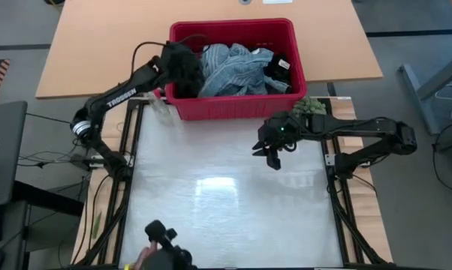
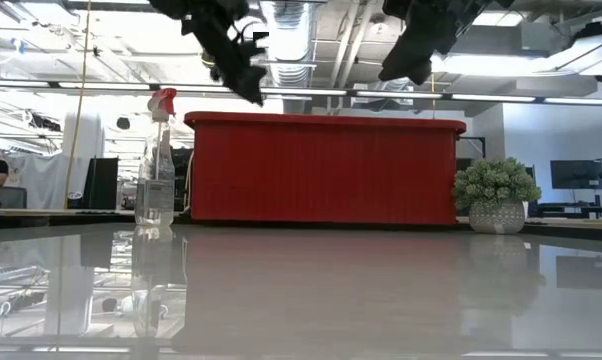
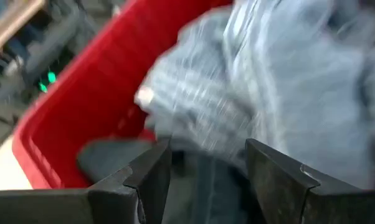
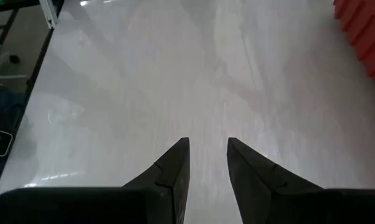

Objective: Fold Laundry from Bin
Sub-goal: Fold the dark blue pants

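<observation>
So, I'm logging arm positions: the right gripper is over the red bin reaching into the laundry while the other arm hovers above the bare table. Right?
Not quite: the high view shows the left gripper over the red bin, reaching into the laundry. The right gripper is the one hovering above the bare table.

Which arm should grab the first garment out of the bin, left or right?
Left. Its tool is open above the laundry inside the red bin, by the bin's left end. The right tool is open too, but it hangs over the bare table outside the bin.
</observation>
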{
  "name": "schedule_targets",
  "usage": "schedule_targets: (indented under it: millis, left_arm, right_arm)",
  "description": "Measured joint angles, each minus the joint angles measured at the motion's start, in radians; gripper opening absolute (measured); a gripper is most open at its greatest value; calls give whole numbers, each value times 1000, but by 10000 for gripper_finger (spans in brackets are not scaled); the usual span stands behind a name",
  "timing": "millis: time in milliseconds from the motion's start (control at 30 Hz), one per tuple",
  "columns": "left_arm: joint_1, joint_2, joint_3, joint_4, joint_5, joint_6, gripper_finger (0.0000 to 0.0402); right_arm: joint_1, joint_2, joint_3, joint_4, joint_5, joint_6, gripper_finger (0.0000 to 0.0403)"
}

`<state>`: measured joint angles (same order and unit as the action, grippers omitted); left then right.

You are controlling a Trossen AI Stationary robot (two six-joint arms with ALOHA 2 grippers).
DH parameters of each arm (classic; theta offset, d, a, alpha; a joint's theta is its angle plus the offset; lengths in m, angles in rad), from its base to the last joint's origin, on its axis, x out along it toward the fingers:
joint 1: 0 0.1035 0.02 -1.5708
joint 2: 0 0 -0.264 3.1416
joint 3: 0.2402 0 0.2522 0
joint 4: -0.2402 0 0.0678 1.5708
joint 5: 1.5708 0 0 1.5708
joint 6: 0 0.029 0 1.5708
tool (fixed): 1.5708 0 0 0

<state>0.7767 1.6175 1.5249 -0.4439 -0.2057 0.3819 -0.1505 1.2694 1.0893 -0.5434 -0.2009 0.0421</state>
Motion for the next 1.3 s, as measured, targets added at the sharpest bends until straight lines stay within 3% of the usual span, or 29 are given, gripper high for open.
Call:
schedule_targets:
  millis: [133, 633, 867, 1033, 1233, 1300]
  left_arm:
    - [26, 31, 0, -46, 9, 55, 194]
    - [26, 130, -1, -70, -148, 279, 194]
    - [25, 137, -1, -85, -276, 344, 190]
    - [29, 137, -1, -122, -368, 374, 148]
    - [30, 138, 15, -122, -417, 345, 24]
    - [25, 137, 45, -122, -421, 334, 11]
  right_arm:
    - [0, 0, 0, 3, 1, 10, 132]
    - [-35, 0, 0, 51, 59, -28, 132]
    - [-36, 0, 0, 54, 79, -110, 132]
    - [-37, 0, 0, 57, 79, -158, 132]
    - [-47, 0, 0, 59, 79, -183, 132]
    - [-49, 0, 0, 58, 79, -182, 132]
